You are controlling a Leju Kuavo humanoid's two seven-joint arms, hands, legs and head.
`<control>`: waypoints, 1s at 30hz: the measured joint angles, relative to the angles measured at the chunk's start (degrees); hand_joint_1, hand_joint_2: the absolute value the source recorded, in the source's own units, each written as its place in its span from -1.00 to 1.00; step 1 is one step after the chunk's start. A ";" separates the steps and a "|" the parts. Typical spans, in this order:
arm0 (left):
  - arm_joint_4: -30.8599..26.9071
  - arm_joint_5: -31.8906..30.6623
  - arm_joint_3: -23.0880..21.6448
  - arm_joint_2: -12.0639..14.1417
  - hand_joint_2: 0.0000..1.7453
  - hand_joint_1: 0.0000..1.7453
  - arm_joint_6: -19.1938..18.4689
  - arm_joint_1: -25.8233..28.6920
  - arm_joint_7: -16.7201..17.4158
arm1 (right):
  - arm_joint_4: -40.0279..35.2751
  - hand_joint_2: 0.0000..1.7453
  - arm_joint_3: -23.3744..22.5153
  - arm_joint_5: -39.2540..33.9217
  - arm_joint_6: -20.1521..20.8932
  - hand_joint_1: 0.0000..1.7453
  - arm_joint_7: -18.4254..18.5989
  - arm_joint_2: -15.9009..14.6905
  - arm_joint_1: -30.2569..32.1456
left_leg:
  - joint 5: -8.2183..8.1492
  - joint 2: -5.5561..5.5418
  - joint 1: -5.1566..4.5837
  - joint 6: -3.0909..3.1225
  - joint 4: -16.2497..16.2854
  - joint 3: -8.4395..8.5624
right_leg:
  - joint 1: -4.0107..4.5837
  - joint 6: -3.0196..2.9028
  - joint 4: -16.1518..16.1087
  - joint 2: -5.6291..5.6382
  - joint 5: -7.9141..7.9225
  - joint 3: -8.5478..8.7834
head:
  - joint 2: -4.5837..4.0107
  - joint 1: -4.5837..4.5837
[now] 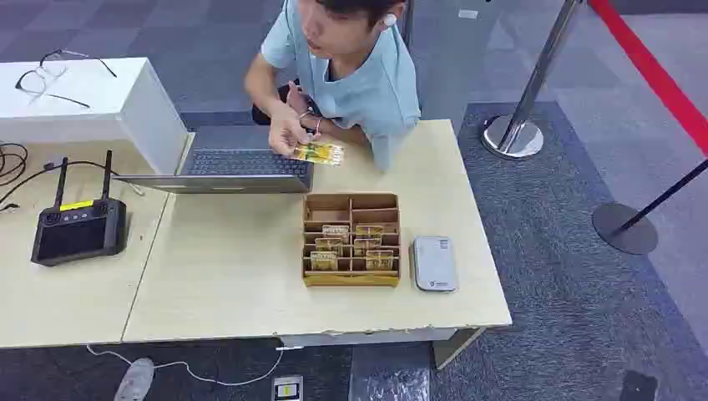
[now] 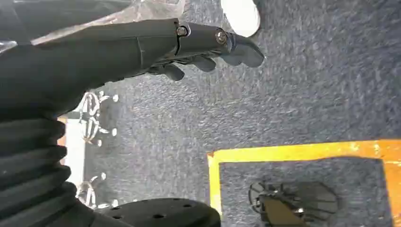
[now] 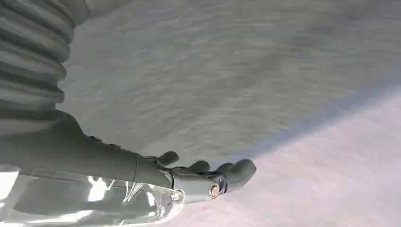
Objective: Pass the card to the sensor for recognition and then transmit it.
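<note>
Both robot hands hang over grey carpet with nothing in them: the left hand (image 2: 203,52) and the right hand (image 3: 198,177) each have fingers loosely extended and apart. On the table (image 1: 234,276), a wooden organizer (image 1: 351,241) holds several yellow cards upright in its near compartments, with a white card reader (image 1: 435,263) just beside it. Farther back, a seated person's hand (image 1: 288,132) holds a yellow card (image 1: 318,153) beside the laptop (image 1: 238,167).
</note>
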 joint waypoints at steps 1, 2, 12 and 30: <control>0.00 0.00 0.00 0.00 1.00 -1.00 0.20 -0.02 -0.24 | -5.92 1.00 1.29 -2.46 -0.11 -1.00 -0.56 0.83 2.37 | -0.02 -0.15 -0.10 0.03 0.00 0.01 | -0.08 0.06 0.00 -0.19 -0.07 0.06 | 0.00 0.00; 0.00 0.04 0.00 0.00 1.00 -1.00 0.35 0.03 -0.48 | -12.55 1.00 3.20 -1.67 -0.26 -1.00 2.15 1.16 5.64 | -0.03 -0.35 -0.29 0.06 -0.03 -0.01 | -0.25 0.13 0.03 -0.45 -0.18 0.17 | 0.00 0.04; 0.13 -0.20 -0.02 -0.22 1.00 -1.00 0.35 -0.04 -0.92 | -63.58 1.00 20.69 13.45 -1.01 -1.00 20.46 2.78 18.47 | -0.06 -0.13 -0.23 0.11 -0.11 0.04 | -0.20 0.11 0.07 -0.22 -0.16 0.11 | 0.00 0.02; 0.13 -1.16 0.00 -0.79 1.00 -1.00 0.20 0.02 -1.40 | -98.71 1.00 43.44 25.74 -0.33 -1.00 37.42 -5.90 24.04 | -0.08 -0.08 -0.24 0.11 -0.10 0.02 | -0.21 0.12 0.07 -0.20 -0.17 0.09 | 0.00 0.00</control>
